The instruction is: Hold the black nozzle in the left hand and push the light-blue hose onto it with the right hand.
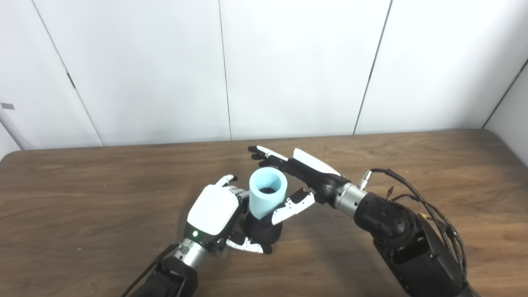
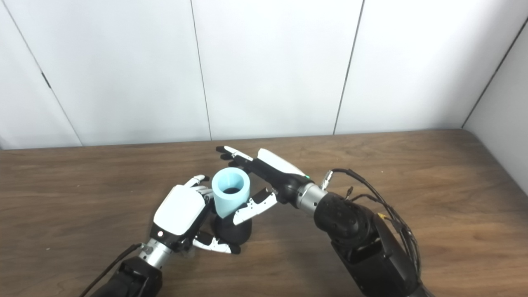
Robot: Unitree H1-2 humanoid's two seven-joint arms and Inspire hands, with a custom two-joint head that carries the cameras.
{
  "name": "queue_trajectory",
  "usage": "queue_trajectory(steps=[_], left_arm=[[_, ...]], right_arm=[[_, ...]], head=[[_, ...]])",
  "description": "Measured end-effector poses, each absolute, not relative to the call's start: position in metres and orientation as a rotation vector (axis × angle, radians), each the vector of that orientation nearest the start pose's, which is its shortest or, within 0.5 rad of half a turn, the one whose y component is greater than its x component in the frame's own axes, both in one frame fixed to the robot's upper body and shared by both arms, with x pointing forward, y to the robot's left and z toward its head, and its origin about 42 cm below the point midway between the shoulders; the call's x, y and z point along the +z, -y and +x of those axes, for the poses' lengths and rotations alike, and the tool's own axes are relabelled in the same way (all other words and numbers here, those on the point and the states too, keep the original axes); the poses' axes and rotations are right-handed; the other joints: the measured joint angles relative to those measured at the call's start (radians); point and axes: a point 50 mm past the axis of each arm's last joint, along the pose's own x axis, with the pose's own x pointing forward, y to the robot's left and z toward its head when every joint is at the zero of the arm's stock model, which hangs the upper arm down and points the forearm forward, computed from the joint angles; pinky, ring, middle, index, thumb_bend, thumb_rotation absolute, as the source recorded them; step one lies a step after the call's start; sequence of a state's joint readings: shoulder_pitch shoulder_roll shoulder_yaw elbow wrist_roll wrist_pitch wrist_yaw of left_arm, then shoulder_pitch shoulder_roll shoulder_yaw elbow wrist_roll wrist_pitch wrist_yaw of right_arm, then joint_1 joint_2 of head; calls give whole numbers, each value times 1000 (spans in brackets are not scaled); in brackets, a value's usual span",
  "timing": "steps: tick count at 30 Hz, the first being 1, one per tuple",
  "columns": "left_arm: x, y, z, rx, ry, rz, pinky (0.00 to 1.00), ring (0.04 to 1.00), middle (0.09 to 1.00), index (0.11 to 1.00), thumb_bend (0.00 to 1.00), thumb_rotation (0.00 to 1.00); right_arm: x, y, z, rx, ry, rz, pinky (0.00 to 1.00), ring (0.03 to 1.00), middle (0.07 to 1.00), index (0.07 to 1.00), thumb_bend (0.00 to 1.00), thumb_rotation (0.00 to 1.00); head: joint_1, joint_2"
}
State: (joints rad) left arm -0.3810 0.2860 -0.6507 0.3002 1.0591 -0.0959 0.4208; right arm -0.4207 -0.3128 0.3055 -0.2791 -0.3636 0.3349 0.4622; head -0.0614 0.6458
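Standing upright near the middle of the wooden table [image 1: 82, 198], the light-blue hose [image 1: 267, 197] has its long axis nearly vertical, tilted a little, its open mouth facing up and its lower end seated on the black nozzle [image 1: 264, 233], whose top is hidden inside it. No writing or brand can be read on either piece. The left hand [image 1: 214, 214] is wrapped around the nozzle's base, though its palm side is hidden, while the right hand [image 1: 295, 181] has its fingers extended behind the hose and thumb against the front, and whether it truly clamps the hose I cannot tell.
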Motion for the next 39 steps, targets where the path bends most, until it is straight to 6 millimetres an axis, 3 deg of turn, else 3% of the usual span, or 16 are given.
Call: queue_trajectory(steps=[4,10,17,26,33,39], left_arm=[[112,-140,354,-327,694,1349,809,463,421,483,504,0],[112,-140,354,-326,696,1348,793,457,422,488,503,0],[112,-139,354,-330,698,1350,806,459,425,486,504,0],[112,-139,355,-331,700,1350,808,468,426,476,504,0],[112,-139,356,-335,695,1348,823,477,416,479,503,0],[112,-140,356,-337,690,1346,817,471,421,480,504,0]], right_arm=[[256,176,360,590,224,-770,911,988,998,1000,1000,397],[261,182,362,576,239,-695,987,1000,1000,1000,1000,457],[272,186,360,561,308,-524,998,1000,1000,1000,1000,484],[285,215,358,397,474,-527,1000,1000,1000,1000,1000,809],[276,218,331,330,606,-605,954,1000,993,1000,996,874],[268,218,303,321,659,-796,976,1000,1000,1000,902,887]], head=[[0,0],[-2,-2],[-3,-3],[-3,-3],[-3,-3],[-3,-2]])
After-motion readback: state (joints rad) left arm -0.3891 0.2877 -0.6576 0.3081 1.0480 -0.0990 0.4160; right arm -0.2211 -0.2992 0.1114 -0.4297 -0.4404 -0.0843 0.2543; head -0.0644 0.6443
